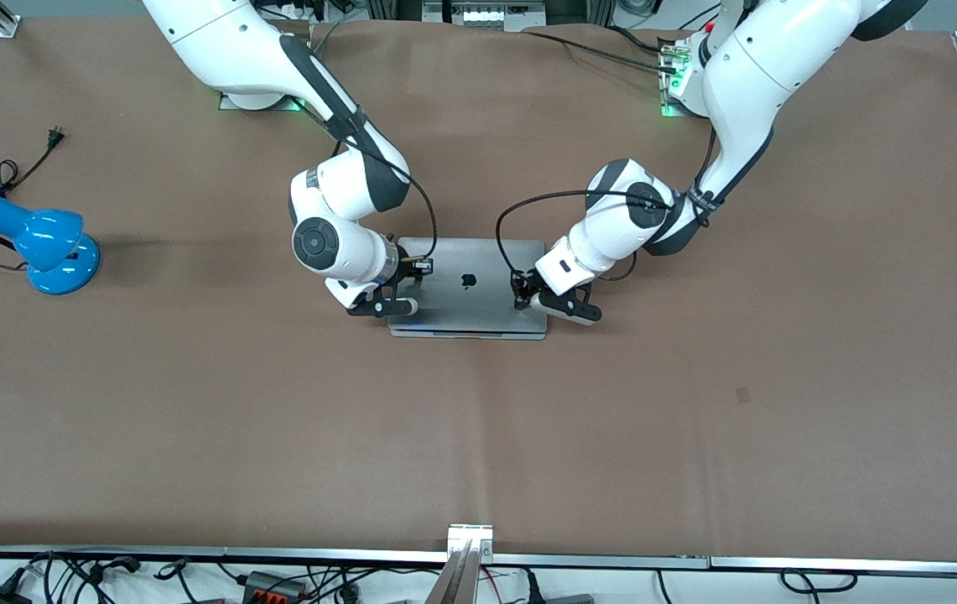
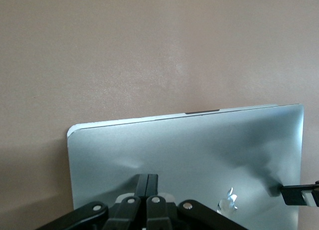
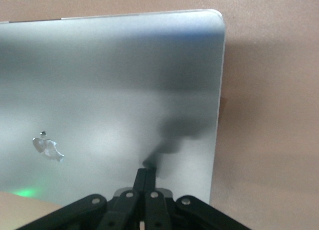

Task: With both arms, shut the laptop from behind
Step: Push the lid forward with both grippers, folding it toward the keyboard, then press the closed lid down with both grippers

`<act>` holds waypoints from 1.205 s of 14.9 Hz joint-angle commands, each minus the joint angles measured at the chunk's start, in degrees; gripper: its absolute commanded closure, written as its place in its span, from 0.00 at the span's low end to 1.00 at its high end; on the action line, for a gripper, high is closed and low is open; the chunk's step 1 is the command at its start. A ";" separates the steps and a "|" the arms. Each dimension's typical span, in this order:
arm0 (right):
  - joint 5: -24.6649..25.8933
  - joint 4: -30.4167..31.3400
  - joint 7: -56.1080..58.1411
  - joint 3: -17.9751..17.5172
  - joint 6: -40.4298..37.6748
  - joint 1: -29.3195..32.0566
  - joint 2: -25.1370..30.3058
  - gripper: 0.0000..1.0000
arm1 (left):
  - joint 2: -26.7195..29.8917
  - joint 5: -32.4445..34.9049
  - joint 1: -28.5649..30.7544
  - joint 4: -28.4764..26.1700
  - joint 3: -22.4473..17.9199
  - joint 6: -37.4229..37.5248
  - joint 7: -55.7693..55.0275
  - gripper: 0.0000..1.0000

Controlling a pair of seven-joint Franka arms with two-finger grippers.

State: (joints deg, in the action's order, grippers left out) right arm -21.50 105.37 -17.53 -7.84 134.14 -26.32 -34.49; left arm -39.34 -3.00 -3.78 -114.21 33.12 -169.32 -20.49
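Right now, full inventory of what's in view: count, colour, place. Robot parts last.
laptop: 1, silver-grey, black logo on lid, lid down or nearly down, mid-table
desk lamp: 1, blue, black cord, at the right arm's end of the table
table: 1, brown cover
left gripper: 1, black, fingers shut, tips on the lid at its left-arm edge
right gripper: 1, black, fingers shut, tips on the lid at its right-arm edge

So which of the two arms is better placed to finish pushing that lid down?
Neither clearly: both. The left gripper and right gripper, fingers shut, press on the slim silver-grey laptop lid near its two ends, either side of the logo. The lid looks almost flat.
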 commanded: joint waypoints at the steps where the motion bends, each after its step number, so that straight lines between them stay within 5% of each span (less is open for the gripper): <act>1: 0.67 -1.22 1.71 -0.25 2.69 0.66 -2.86 1.00 | -1.44 1.51 -2.37 1.53 -2.27 -1.36 0.54 0.99; 11: 1.64 -1.57 2.15 -0.24 4.11 1.09 -3.57 1.00 | -3.19 1.85 -3.96 1.45 -3.77 -1.45 0.54 0.99; 15: 2.17 -3.50 4.43 -0.24 -2.02 6.53 1.34 1.00 | 0.92 2.56 -2.73 1.45 -3.94 0.12 0.63 0.98; 18: 3.91 -3.94 6.45 0.19 -8.96 10.05 7.13 1.00 | 5.58 2.73 -1.68 2.84 -4.12 9.76 1.68 0.98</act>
State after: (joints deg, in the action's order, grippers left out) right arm -19.37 100.78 -12.92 -7.41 130.21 -18.77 -32.60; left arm -38.84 -1.59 -6.08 -111.76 29.64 -166.51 -19.72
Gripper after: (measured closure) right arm 0.991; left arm 0.982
